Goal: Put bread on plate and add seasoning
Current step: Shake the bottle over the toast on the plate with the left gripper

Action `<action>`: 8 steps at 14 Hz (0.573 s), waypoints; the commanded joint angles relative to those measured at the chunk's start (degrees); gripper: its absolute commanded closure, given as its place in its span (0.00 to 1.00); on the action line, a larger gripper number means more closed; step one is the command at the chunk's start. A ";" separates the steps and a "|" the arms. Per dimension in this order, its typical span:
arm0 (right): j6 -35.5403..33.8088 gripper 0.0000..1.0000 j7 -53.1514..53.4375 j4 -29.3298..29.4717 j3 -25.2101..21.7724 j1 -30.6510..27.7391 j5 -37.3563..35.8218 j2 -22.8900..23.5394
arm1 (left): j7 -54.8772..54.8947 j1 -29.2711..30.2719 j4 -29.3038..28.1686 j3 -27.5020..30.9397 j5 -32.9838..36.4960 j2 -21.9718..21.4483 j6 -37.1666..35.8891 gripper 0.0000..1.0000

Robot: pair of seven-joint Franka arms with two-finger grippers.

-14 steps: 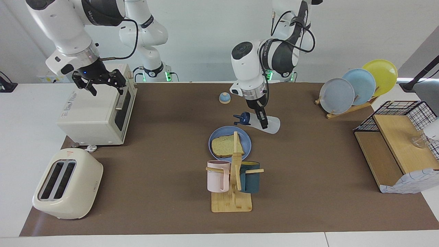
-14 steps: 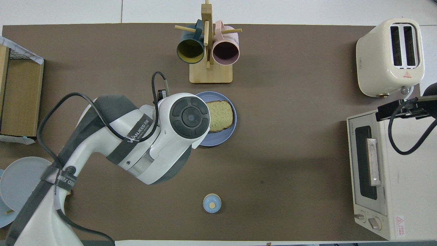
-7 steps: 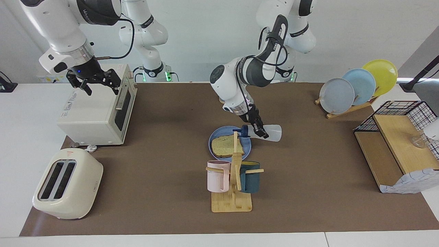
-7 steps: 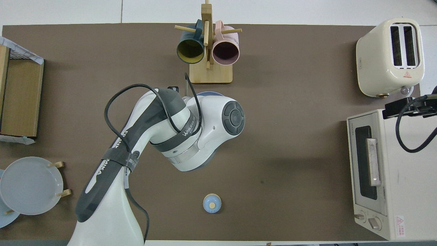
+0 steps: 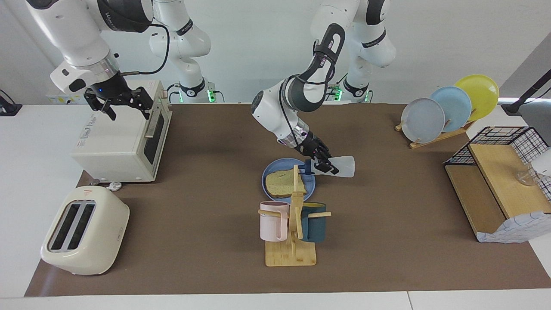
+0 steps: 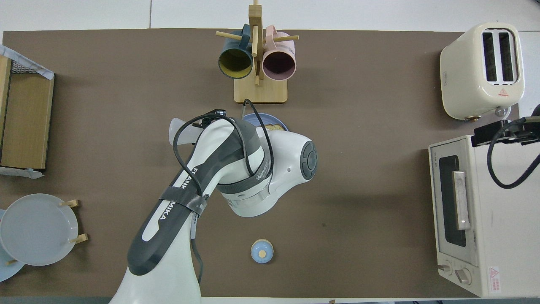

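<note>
The left gripper [image 5: 323, 165] was clamped on the translucent white plastic seasoning bottle [image 5: 340, 166], held on its side over the round blue plate's [image 5: 270, 171] rim, navy cap toward the tan toast slice [image 5: 284, 182] on that plate. The right gripper [image 5: 125, 104], fingers spread and empty, waited over the cream toaster oven [image 5: 116, 144]. "FRANKA" was partly legible on the left arm.

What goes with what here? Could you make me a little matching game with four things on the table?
Things:
1. bread
2. seasoning bottle
3. pink mug
4. bell

States:
A. hanging on the wooden rack
B. lying on the blue plate
C. standing alone on the mat, nearest the robots
D. held tipped sideways by the left gripper

Pairs: 1-B, 2-D, 3-A, 4-C
</note>
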 commanded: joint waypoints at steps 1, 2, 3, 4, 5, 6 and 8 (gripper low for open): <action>0.66 0.00 -1.87 -0.07 0.07 -1.11 -0.01 -0.11 | -0.40 -1.27 1.25 0.87 1.94 0.98 -2.40 1.00; 0.66 0.00 -1.96 -0.07 0.07 -1.29 -0.01 -0.11 | -0.40 -1.27 1.25 0.87 2.90 0.98 -3.18 1.00; 0.57 0.00 -1.96 -0.07 0.15 -1.21 -0.01 -0.11 | -0.40 -1.70 1.25 0.87 3.26 1.33 -4.41 1.00; 0.57 0.00 -1.96 0.02 0.15 -1.29 -0.01 -0.11 | -0.40 -1.79 1.25 0.87 3.79 1.42 -4.68 1.00; 0.48 0.00 -1.96 -0.06 0.15 -1.29 -0.01 -0.11 | -0.40 -1.88 1.25 0.87 4.23 1.77 -5.12 1.00; 0.22 0.00 -1.96 -0.07 0.15 -1.21 -0.01 -0.19 | -0.40 -1.88 1.25 0.87 4.84 2.29 -5.56 1.00; 0.13 0.00 -1.96 -0.07 0.15 -1.21 -0.01 -0.19 | -0.40 -2.76 2.99 0.96 6.86 7.26 -10.01 1.00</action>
